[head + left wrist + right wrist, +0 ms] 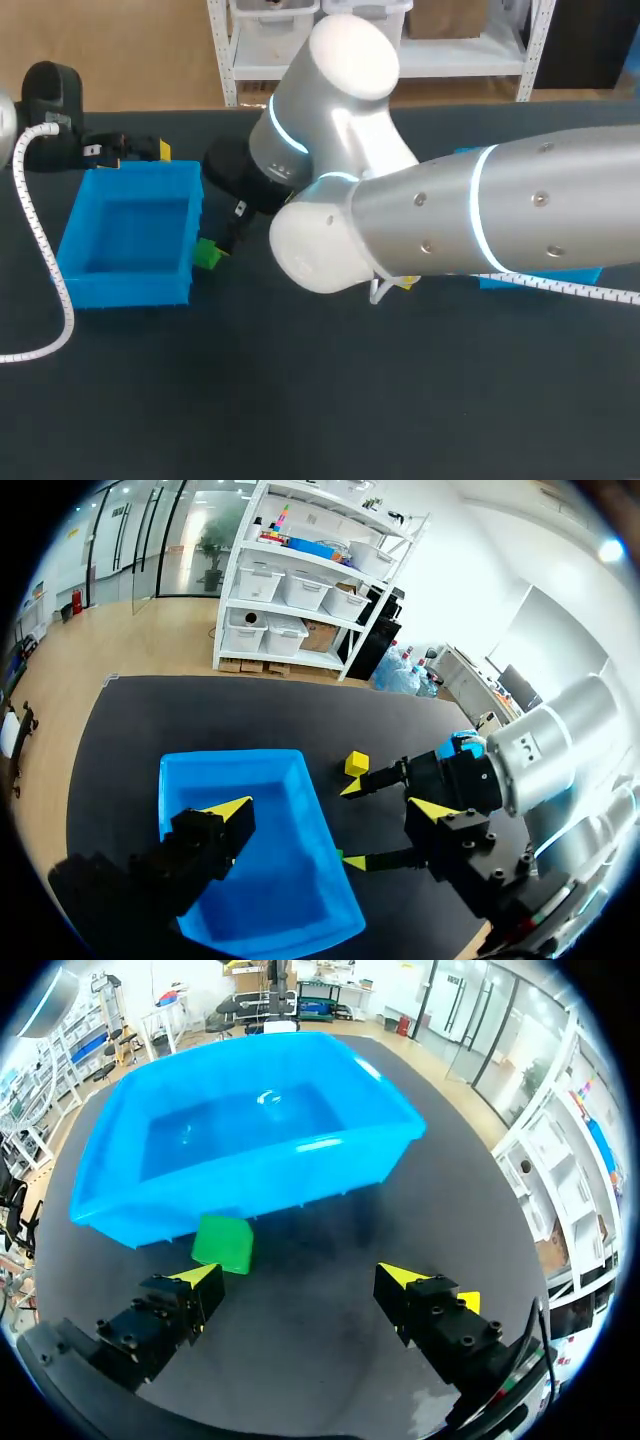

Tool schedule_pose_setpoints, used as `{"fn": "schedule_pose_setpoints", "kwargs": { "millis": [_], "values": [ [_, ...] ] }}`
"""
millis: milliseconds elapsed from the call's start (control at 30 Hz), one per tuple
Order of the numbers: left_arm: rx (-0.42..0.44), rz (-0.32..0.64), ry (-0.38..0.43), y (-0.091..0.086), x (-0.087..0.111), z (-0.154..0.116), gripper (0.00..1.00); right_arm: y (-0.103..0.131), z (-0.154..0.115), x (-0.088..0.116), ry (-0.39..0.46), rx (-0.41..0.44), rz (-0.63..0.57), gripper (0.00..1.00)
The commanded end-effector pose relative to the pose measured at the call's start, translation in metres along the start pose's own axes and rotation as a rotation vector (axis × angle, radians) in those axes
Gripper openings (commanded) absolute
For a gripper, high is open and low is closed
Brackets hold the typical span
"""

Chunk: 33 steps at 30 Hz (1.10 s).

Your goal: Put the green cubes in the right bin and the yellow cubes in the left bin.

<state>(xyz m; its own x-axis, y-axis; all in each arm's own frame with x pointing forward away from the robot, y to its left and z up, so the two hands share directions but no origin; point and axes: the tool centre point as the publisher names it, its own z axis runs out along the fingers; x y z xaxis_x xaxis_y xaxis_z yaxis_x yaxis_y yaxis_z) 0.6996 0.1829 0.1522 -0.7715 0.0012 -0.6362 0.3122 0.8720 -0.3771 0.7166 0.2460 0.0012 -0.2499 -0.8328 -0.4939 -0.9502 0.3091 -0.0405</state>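
right arm (480, 220): comes in from the right and crosses past the middle, covering much of the dark surface (300, 400).
left bin (240, 1175): directly ahead of the right pincer; its near wall faces the fingers.
right bin (545, 277): well behind the right pincer, showing only as blue slivers past the arm.
right pincer (300, 1280): spread wide, holding nothing, low over the surface.
left pincer (330, 810): also wide open and empty, hanging above the left bin's rim.
green cube (223, 1243): just ahead of one finger of the right pincer rather than centred in the gap, tight up to the bin wall.
yellow cube (356, 764): on the surface beyond the left pincer, past the bin's far corner.
green cube grasp: I would slide the right pincer sideways until the cube sits mid-gap, keep the fingers running along the wall so neither one catches the bin, close squarely on two flat faces, then lift clear before carrying it to the right bin.
hard to tell: whether the cube actually touches the wall; what the right bin holds; whether more cubes lie beneath the arm. A yellow speck beside one right finger may be another cube.
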Motion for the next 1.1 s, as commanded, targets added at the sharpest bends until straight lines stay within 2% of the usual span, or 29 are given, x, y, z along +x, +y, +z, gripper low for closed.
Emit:
{"fn": "schedule_pose_setpoints", "kwargs": {
  "millis": [33, 367, 733, 1100],
  "values": [
    [0.01, 0.002, -0.006, 0.002, 0.001, 0.0, 1.0, 0.005, 0.003, -0.006, 0.005, -0.007, -0.004, 1.0],
    [0.01, 0.002, -0.006, 0.002, 0.001, 0.0, 1.0, 0.0, -0.006, -0.003, 0.009, -0.003, -0.011, 1.0],
    [0.01, 0.002, -0.006, 0.002, 0.001, 0.0, 1.0, 0.018, -0.014, 0.011, 0.012, -0.029, -0.018, 1.0],
    [0.01, 0.002, -0.006, 0.002, 0.001, 0.0, 1.0, 0.027, -0.013, 0.004, 0.0, -0.041, -0.038, 1.0]
  ]
}}
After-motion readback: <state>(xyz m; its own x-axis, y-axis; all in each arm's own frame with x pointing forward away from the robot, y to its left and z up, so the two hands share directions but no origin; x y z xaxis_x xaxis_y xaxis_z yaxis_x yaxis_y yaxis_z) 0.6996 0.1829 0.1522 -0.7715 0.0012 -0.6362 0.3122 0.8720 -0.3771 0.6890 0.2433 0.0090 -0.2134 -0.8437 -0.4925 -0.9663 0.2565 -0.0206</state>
